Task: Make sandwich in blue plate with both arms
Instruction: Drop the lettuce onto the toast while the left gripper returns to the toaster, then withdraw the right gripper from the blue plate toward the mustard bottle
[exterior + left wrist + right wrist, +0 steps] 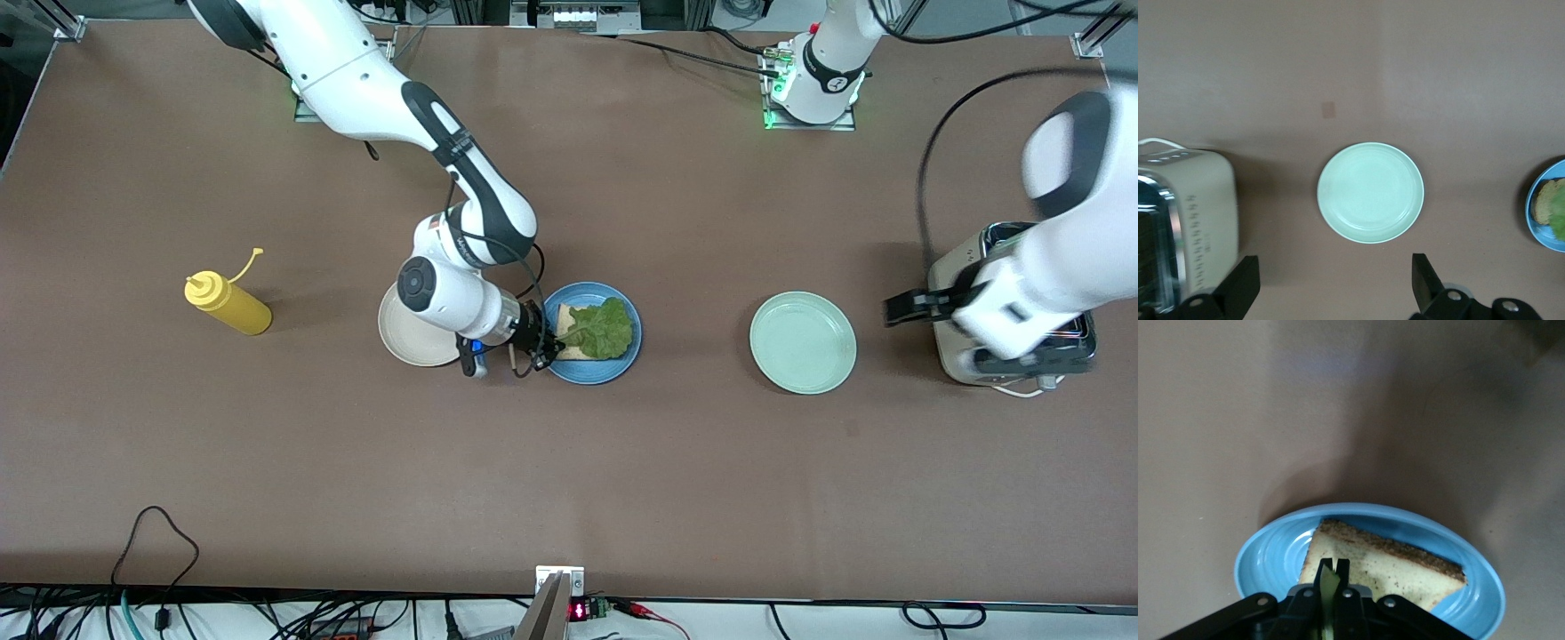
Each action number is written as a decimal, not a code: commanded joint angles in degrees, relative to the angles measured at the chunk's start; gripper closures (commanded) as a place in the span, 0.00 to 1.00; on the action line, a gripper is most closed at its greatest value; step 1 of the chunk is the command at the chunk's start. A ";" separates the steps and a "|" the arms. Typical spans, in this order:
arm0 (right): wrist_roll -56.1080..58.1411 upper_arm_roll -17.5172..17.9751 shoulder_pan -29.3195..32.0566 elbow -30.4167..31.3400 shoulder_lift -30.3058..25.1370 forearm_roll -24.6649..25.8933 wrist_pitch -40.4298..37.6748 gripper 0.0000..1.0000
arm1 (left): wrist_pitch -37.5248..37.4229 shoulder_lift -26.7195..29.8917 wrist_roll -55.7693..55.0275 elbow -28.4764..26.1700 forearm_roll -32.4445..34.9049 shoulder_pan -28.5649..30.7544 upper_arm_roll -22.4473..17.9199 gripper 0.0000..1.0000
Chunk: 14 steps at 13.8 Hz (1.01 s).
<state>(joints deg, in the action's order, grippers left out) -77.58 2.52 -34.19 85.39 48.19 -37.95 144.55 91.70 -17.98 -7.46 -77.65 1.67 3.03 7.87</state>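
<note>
Brown table (622, 462): right gripper (544, 348) pinches lettuce (606, 327) over bread (1381, 570) in blue plate (594, 374); left gripper (1331, 283) wide over toaster (956, 267).

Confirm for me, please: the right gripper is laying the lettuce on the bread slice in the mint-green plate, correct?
Not quite. The front view shows the right gripper holding the lettuce over the bread slice in the blue plate; the mint-green plate holds nothing.

Right claw (1333, 570) pinches lettuce stem (1328, 581) over bread slice (1381, 567) on blue plate (1271, 550).
</note>
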 commanded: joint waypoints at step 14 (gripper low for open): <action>26.74 -1.02 16.85 -1.63 -17.94 14.11 -37.02 0.00 | -1.27 12.17 2.63 -9.34 0.18 -2.41 -5.06 0.00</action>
<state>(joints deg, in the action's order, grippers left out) -58.14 0.65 -20.97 81.83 34.03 -27.00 113.18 87.39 -10.07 -6.10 -80.80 1.77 1.36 3.64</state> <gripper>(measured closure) 0.000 0.000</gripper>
